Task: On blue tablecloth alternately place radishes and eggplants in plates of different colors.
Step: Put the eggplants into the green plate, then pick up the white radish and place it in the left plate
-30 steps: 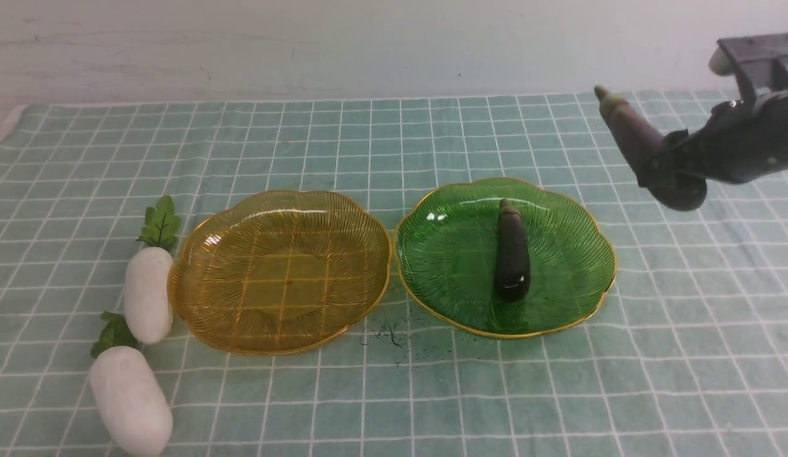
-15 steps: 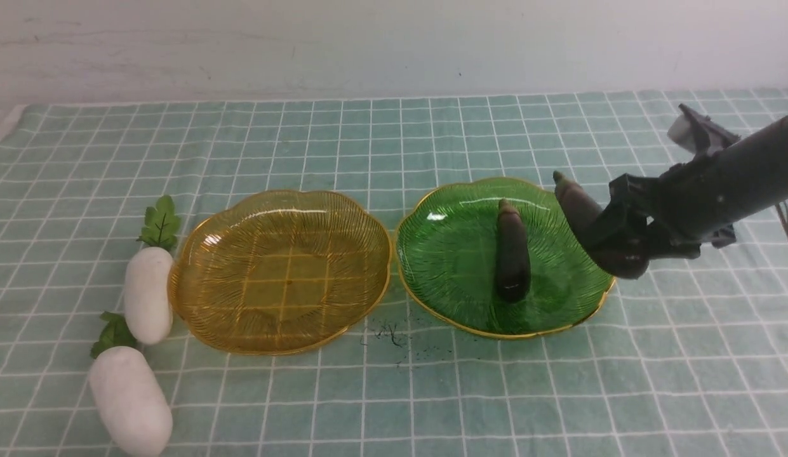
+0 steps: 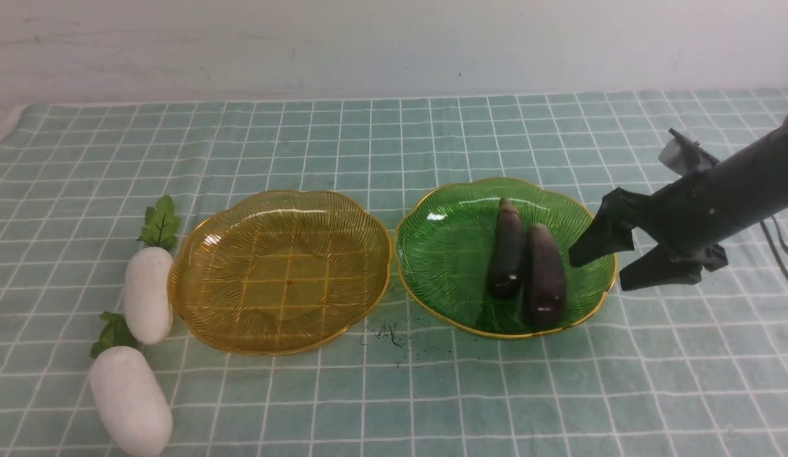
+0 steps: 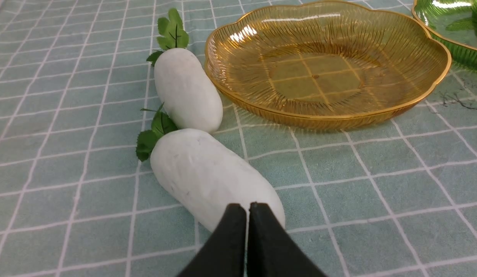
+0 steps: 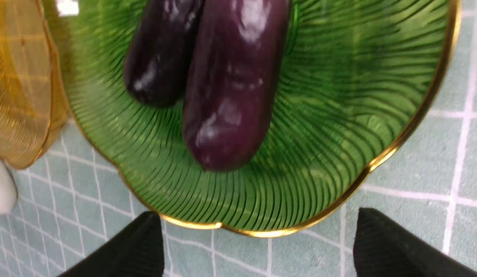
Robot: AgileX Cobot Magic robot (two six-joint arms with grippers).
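**Two eggplants lie in the green plate, beside the right gripper's wide-open jaws**

The second eggplant (image 3: 545,276) lies in the right half of the green plate (image 3: 432,216), with its stem end pointing away from the robot. It touches the first eggplant (image 3: 508,251), which lies alongside it nearer the plate's middle. The right gripper (image 3: 600,271) hangs at the plate's right rim. Its jaws are spread wide and hold nothing, and its dark fingertips point towards the eggplants, clear of both.

The amber plate (image 3: 279,273) sits just left of the green plate, their rims nearly touching. The cloth's white grid shows through its base. A scatter of dark specks (image 3: 390,333) marks the blue tablecloth (image 3: 394,139) in front of the gap between the plates.

Two white radishes lie on the cloth left of the amber plate. The far radish (image 3: 147,294) rests against that plate's left rim, its leaves pointing away from the robot. The near radish (image 3: 130,400) lies closer to the robot, its leaves beside the far radish's rounded end.

The left gripper (image 4: 246,209) shows only in the left wrist view. Its jaws are pressed together with nothing between them, and its tips hang short of the near radish's rounded end. They do not touch the radish.
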